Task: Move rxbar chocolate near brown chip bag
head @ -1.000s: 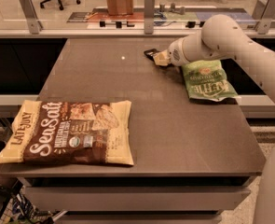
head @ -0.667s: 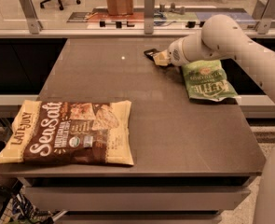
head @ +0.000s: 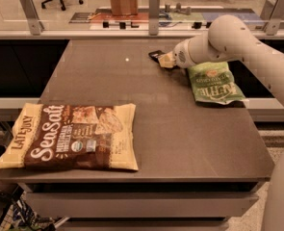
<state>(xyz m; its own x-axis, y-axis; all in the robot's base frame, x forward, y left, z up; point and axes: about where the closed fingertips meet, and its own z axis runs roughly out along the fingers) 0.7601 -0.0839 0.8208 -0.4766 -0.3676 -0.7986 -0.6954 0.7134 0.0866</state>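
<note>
1. Change since the preceding views: none of note. The hand point(head: 164, 59) sits at the same spot over the far right part of the worktop point(head: 180, 138), and the arm point(head: 228, 32) keeps the same pose, reaching in from the right.
2. Hand state: the hand is at the right-hand end of the rxbar chocolate point(head: 155, 55), touching it or very nearly so. Whether the hand is apart, together or clamped on the bar cannot be told from this view.
3. Rxbar chocolate location: near the far edge of the worktop, right of centre, just left of the hand. It shows no shift from the preceding views. Whether it rests on the surface or is slightly raised cannot be told.
4. Brown chip bag point(head: 69, 137) location: flat at the near left corner of the worktop, well apart from the bar. It has not moved.
5. Green bag point(head: 213, 82): lies just right of the hand, partly under the arm, unchanged. It is not part of the task.
6. Meaning for the task: the standstill at the bar suggests the grasp step is in hand. Transport has not begun, so the full diagonal run from far right to near left remains.
7. Next requirement, as a judgement: confirm a secure hold, raise the bar, carry it toward the near left, and set it beside the brown chip bag, not on it.
</note>
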